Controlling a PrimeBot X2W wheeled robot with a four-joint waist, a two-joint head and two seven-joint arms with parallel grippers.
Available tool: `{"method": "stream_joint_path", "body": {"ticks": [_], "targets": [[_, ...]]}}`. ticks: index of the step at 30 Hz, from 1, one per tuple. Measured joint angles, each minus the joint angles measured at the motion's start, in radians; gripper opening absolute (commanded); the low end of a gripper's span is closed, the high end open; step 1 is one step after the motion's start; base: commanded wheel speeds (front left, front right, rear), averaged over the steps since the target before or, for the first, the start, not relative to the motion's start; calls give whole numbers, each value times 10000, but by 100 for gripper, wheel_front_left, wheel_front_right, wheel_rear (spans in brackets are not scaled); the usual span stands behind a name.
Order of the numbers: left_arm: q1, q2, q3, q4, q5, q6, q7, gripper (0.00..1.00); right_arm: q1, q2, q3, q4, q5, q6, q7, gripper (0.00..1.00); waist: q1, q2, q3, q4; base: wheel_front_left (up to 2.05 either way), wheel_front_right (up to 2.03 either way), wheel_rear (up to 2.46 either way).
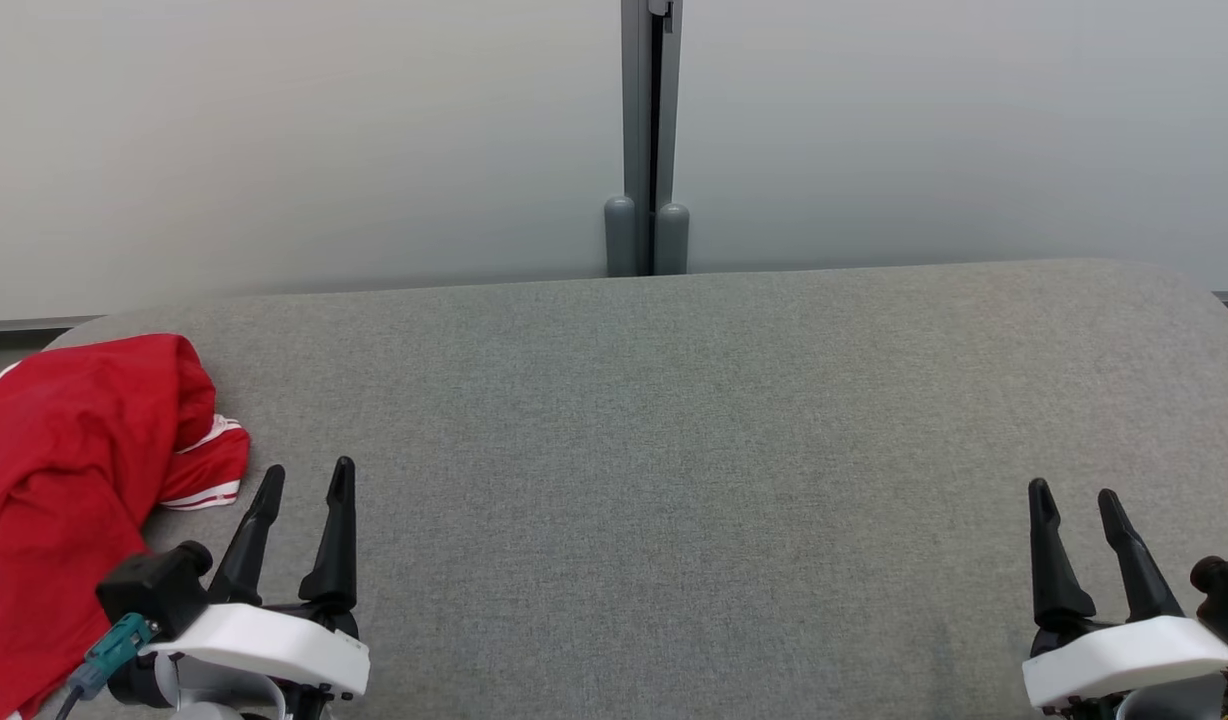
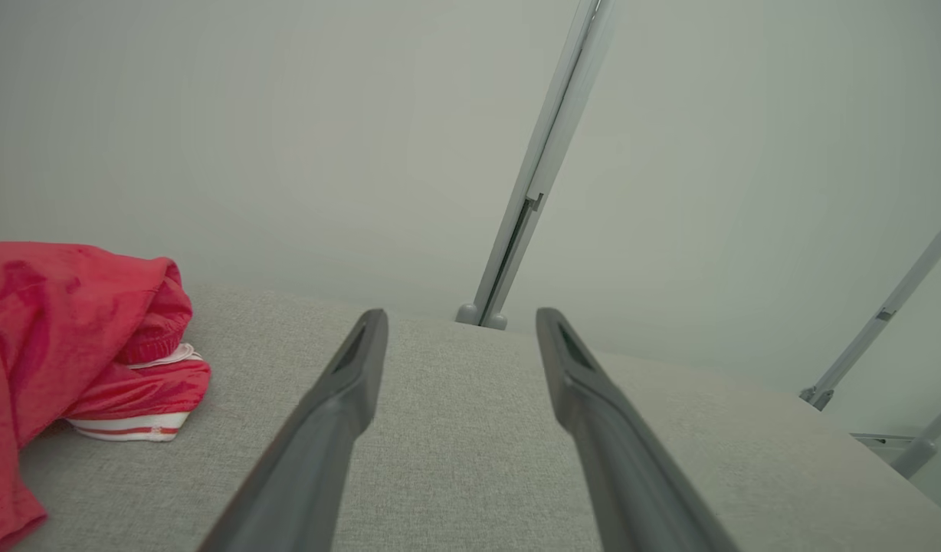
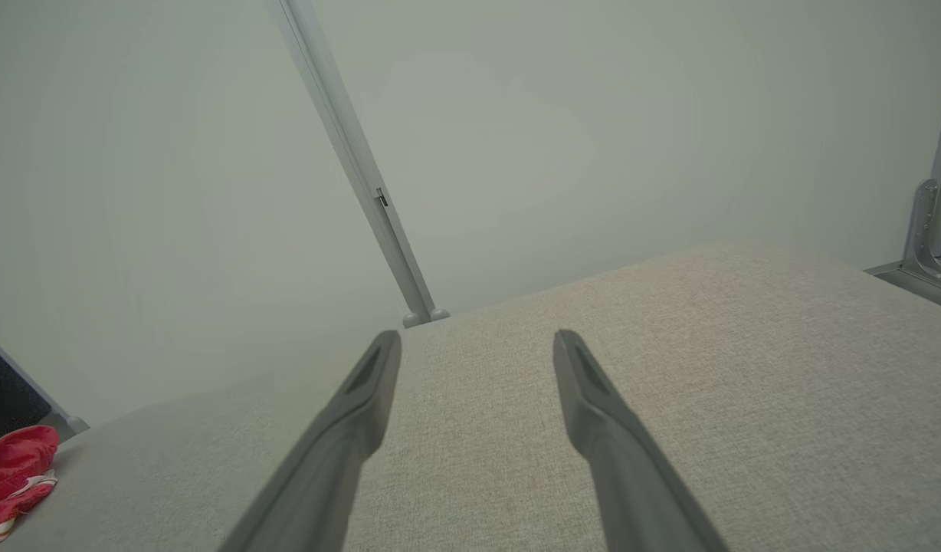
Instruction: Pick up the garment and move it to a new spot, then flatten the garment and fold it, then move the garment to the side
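head view: red garment [image 1: 74, 470] bunched at the grey padded table's [image 1: 674, 450] left edge, seemingly hanging partly over it. risk: pinching one loose layer could drag the rest off the side. left gripper [image 1: 307, 468] just beside it, right gripper [image 1: 1074, 490] well apart; both fully open, empty.
left wrist view: white striped hem [image 2: 129, 429] lies nearest; grabbing that alone would leave the bulk trailing. fingers parted, touching nothing.
right wrist view: fingers spread above bare table, nothing held.
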State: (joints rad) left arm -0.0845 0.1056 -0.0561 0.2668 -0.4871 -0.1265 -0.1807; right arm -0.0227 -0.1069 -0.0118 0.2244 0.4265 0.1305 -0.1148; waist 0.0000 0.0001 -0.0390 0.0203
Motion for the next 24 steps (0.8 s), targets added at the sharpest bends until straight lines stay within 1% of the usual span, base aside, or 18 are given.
{"method": "stream_joint_path", "body": {"ticks": [24], "targets": [[1,4,-130,437,1808,-31,-500,100,38,13,150,146,-1818,2,-353,100,0,0,-55,137,0,0,0]]}}
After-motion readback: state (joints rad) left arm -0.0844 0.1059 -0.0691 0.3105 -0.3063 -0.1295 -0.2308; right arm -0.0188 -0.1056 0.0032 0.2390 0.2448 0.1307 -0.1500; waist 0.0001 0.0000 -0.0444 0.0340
